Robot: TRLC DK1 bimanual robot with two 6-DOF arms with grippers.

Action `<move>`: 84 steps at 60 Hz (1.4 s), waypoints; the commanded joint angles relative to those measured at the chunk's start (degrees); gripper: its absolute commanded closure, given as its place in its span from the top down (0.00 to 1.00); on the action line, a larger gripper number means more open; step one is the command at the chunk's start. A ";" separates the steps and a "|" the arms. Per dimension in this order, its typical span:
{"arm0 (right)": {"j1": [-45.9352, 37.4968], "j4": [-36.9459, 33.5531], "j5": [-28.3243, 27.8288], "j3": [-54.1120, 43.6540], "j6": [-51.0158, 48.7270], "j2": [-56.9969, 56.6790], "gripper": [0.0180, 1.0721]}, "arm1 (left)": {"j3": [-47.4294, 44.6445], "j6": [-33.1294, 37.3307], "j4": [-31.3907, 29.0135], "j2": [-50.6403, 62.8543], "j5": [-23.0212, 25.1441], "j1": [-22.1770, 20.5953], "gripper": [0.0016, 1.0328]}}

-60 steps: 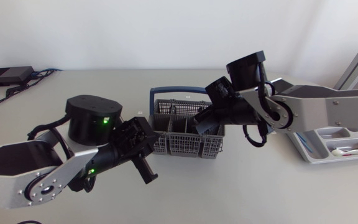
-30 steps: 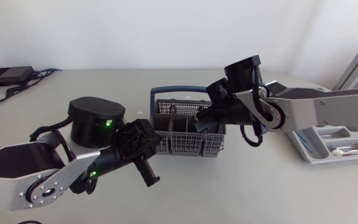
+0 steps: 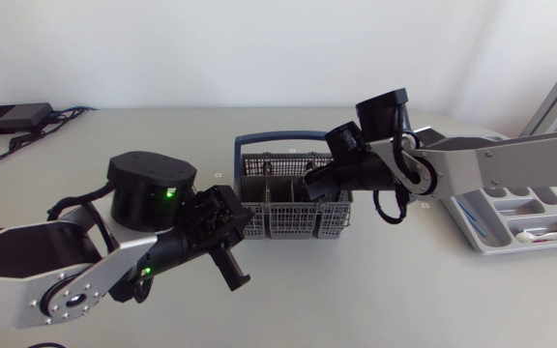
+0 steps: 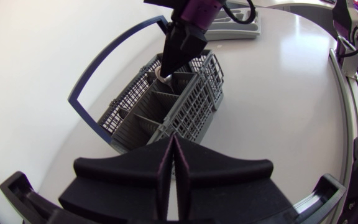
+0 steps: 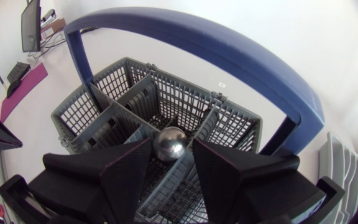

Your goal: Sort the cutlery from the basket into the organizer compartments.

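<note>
The right gripper [image 5: 171, 152] is dipped into an end compartment of the grey basket [image 3: 288, 224]. Its two wedge fingers are open on either side of a shiny rounded end of a piece of cutlery [image 5: 170, 144]. Which kind of cutlery it is cannot be told.

Over the last second the arm behind this gripper has swung back, uncovering more of the organizer [image 3: 477, 232], while the fingertips have stayed in the same compartment. This suggests the grasp is not yet made.

Mesh dividers stand close on both sides of the fingers. The basket's blue handle [image 5: 229, 56] arches just ahead of them, so straight up looks like the free way out.

The organizer lies back along the gripper's own arm, well apart from it, with bare table [image 3: 404, 290] between. A white utensil [image 3: 540, 234] already rests in one of its compartments.

The left gripper [image 4: 171, 149] has its fingers closed together on nothing. It hangs off the basket's opposite end, near but not touching, and has barely shifted.
</note>
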 commanded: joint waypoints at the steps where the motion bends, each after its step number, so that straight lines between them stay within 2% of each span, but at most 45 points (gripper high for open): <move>1: 0.02 -0.52 -3.26 -0.12 1.83 1.69 0.48 | 1.16 -0.92 0.26 0.97 -0.20 -0.59 0.03; 8: 0.89 -0.52 -5.20 -0.30 1.66 1.61 0.48 | 1.16 -1.01 0.26 0.88 -0.28 -0.59 0.03; 23: 1.77 -0.17 -5.46 -0.65 1.39 1.69 0.48 | 0.89 -1.19 0.35 0.79 -0.28 -0.68 0.03; 31: 2.04 1.24 -5.11 -0.12 1.22 2.40 0.38 | 1.07 -1.19 0.35 0.79 -0.28 -0.86 0.03; 48: 3.09 2.91 -5.20 -0.30 -0.19 2.57 0.35 | 0.89 -1.36 0.44 0.79 -0.28 -1.03 0.03; 55: 3.18 3.08 -4.23 0.05 -0.54 2.66 0.27 | 0.89 -1.36 0.44 0.79 -0.28 -1.12 0.03; 60: 3.18 3.61 -3.53 0.40 -0.81 3.27 0.25 | 0.89 -1.54 0.53 0.79 -0.28 -1.38 0.03; 72: 3.88 3.70 -1.33 0.58 -1.42 4.24 0.05 | 0.89 -1.63 0.53 0.79 -0.28 -1.56 0.03; 84: 3.88 3.35 -1.68 -0.65 -1.68 2.75 0.05 | 0.81 -1.71 0.35 0.36 -0.81 -1.82 0.03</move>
